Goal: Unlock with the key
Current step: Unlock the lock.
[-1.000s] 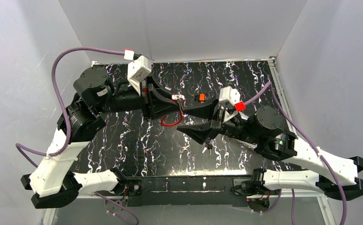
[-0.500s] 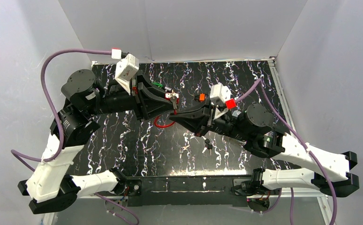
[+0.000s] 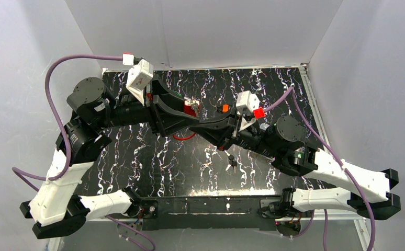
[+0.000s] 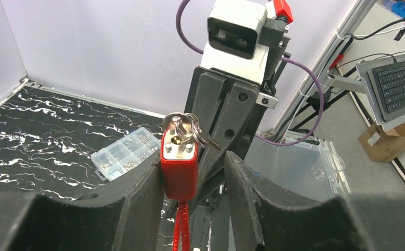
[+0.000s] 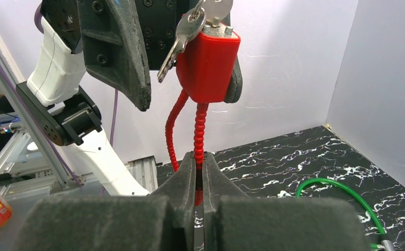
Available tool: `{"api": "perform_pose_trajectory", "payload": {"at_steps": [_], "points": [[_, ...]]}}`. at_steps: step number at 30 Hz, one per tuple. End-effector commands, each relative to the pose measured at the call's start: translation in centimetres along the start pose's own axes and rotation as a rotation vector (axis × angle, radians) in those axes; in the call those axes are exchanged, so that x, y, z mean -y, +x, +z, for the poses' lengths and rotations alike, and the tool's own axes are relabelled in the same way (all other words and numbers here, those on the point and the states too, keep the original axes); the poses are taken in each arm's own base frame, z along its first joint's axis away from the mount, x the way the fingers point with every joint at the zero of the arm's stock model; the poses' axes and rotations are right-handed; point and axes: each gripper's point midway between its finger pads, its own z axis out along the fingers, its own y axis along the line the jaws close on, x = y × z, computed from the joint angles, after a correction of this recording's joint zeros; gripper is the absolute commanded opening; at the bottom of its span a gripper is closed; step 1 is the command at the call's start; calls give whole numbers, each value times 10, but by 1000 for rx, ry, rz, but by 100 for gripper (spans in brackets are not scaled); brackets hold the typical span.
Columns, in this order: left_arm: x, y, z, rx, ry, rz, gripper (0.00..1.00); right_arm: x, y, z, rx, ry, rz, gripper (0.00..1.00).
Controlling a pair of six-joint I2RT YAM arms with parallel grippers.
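Table (image 3: pixel 137 151): black with white marbling, walled in white on three sides.
Parts box (image 4: pixel 122 154): clear, divided into compartments, lying on the table beyond the padlock in the left wrist view.
Left claw (image 4: pixel 192 159): raised above the table with its fingers apart. One finger (image 4: pixel 148 180) touches the padlock's side and the other (image 4: pixel 239 180) stands clear of it with a gap between.
Padlock (image 4: pixel 179 167): red and off the table. It sits between the left claw's fingers against one of them, near the middle of the table in the top view.
Keys (image 5: pixel 190 26): a bunch on a ring at the padlock's keyhole end. One stands in line with the body and another hangs slanted beside it. Whether the first is fully seated I cannot tell.
Cable (image 5: pixel 199 123): red and ribbed, leaving the padlock's other end as a loop. One strand runs straight into the right claw.
Right claw (image 5: pixel 199 159): fingers together, clamped on the cable just beside the padlock.
Loose keys (image 3: pixel 232 161): dark, lying on the table in front of the right arm, apart from both claws. A small pale one (image 3: pixel 206 167) lies near them.
Orange piece (image 3: pixel 224 109): small, on the table behind the right claw.
Green cord (image 5: pixel 341 191): curved, lying on the table at the right of the right wrist view.
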Motion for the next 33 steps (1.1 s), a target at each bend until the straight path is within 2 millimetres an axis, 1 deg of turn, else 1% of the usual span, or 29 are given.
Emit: {"api": "perform_pose_trajectory", "payload": {"at_steps": [1, 6, 8, 13, 15, 17, 21, 24, 30, 33], "points": [[15, -14, -6, 32, 51, 22, 43, 7, -44, -4, 138, 49, 6, 1], [13, -17, -5, 44, 42, 28, 43, 6, -44, -4, 134, 48, 9, 1], [10, -19, -6, 56, 21, 40, 43, 6, -42, -3, 126, 46, 11, 1], [4, -31, -8, 96, -24, 89, 42, 6, -39, -3, 117, 45, 22, 1], [4, -36, -9, 107, -30, 104, 35, 6, -37, -3, 112, 46, 24, 1], [5, -38, -10, 111, -27, 108, 25, 6, -38, -3, 111, 45, 27, 1], [5, -32, -9, 96, -14, 99, 8, 5, -38, -3, 110, 42, 33, 1], [5, -31, -9, 99, -11, 97, 0, 4, -37, -3, 104, 40, 36, 1], [4, -31, -9, 103, -10, 85, 0, 4, -32, -1, 92, 36, 41, 1], [5, -36, -10, 123, -12, 81, 0, 4, -24, -1, 79, 36, 56, 1]]}}
